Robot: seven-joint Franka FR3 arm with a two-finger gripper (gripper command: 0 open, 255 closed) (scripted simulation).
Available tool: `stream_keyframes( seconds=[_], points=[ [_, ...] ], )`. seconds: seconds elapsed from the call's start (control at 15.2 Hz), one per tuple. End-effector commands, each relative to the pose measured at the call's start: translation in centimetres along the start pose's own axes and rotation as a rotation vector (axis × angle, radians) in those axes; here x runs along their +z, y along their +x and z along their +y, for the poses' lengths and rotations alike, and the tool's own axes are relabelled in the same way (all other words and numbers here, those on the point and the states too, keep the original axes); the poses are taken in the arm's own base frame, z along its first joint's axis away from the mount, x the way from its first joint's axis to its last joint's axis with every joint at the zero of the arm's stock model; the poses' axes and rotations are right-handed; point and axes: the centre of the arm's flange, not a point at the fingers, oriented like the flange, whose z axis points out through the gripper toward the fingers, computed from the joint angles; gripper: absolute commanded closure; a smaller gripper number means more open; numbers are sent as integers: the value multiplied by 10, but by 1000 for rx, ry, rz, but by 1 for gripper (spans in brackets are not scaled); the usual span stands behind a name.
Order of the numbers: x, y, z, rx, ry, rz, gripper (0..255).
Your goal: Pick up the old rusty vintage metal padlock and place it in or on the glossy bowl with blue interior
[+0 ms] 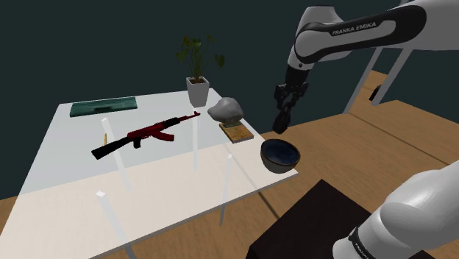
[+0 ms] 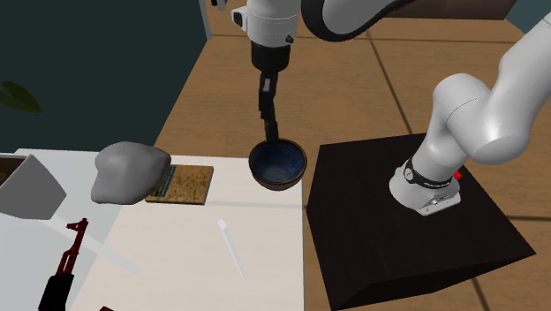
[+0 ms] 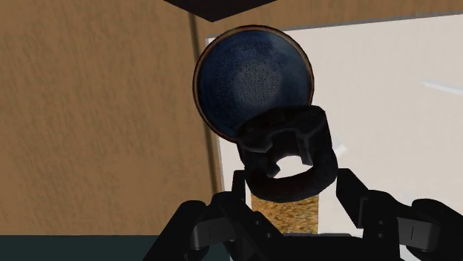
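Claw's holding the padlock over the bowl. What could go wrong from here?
1. In the wrist view the padlock in the claw lines up with the near rim of the bowl, not its middle. Released now, it might clip the rim and bounce out.
2. The bowl sits at the corner of the table, right by the edge. A knock could push it off onto the floor.

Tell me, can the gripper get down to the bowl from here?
Probably yes: the gripper, clasping the dark padlock, hangs close above the blue-lined bowl, with nothing between them.
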Motion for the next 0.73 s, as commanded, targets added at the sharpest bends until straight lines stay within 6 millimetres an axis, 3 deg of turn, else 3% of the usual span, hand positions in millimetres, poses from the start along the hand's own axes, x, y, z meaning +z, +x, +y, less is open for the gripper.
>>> stream_keyframes(
  seconds=[0.0, 0.07, 0.66],
  points=[
    [-7, -14, 20, -1, 0, 0, 255],
    [-11, -23, 33, -1, 0, 0, 255],
    [36, -26, 31, -1, 0, 0, 255]
  ],
)
